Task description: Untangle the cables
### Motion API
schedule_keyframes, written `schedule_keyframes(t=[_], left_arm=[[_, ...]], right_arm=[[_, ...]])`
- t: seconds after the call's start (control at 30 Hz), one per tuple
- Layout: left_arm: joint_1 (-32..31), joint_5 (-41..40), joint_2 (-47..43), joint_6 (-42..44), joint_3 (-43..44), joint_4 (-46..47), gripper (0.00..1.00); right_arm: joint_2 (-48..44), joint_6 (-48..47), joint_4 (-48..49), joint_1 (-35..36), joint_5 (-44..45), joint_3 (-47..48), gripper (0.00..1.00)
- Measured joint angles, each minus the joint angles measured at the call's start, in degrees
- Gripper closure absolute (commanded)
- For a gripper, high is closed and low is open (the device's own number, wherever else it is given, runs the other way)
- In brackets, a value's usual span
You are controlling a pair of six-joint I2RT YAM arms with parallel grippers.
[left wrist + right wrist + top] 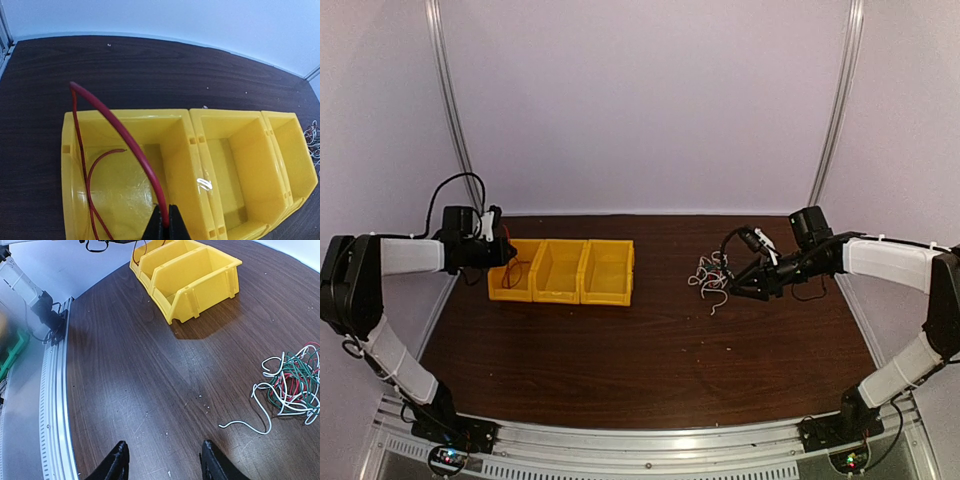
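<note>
A tangle of thin red, white and dark green cables [710, 274] lies on the dark table right of centre; it also shows in the right wrist view [293, 382], with one white end trailing out. My right gripper [162, 460] is open and empty well above the table beside the tangle [732, 289]. My left gripper [166, 222] is shut on a red cable [121, 131] that arches up over the leftmost yellow bin [125, 117]. The rest of the same cable [89, 187] hangs down into that bin. In the top view the left gripper [505, 255] is at the bin's left end.
Three yellow bins stand side by side left of centre [563, 271]; the middle bin [227, 120] and the right bin [292, 145] show no cables. Metal rails [55, 405] run along the table's near edge.
</note>
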Motion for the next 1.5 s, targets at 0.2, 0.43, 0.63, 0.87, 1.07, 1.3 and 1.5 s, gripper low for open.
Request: schedule_keyframes(t=[0.2,0.43,0.63,0.87,1.07,1.3,1.5], left_arm=[[-1.3,-0.8,4.0,0.4,0.6,-0.5,1.0],[-4.0,-1.0,5.8,0.3,1.1,-0.7,0.89],[-4.3,-2.9,5.6,-0.9,1.8,-1.9,0.74],[-4.3,-4.1,1.2,-1.3,1.9,-5.8,0.58],[-4.3,-4.6,-1.9,-1.1,5.2,-12.7,0.44],[-4.3,-6.6,-11.9,1.4,13.3,-24.6,0.35],[-4.3,-7.7,-17.2,2.1,16.9,-28.2,0.4]], right_arm=[[0.0,-0.5,0.0,0.0,0.0,-0.2,0.5],[0.0,-0.7,0.0,0.0,0.0,-0.3,0.51],[0.0,-0.7,0.0,0.0,0.0,-0.3,0.5],[0.0,-0.7,0.1,0.0,0.0,-0.3,0.5],[0.0,-0.7,0.1,0.0,0.0,-0.3,0.51],[0.0,-0.5,-0.8,-2.2,0.6,0.9,0.51],[1.7,0.2,-1.7,-5.1,3.2,4.7,0.51]])
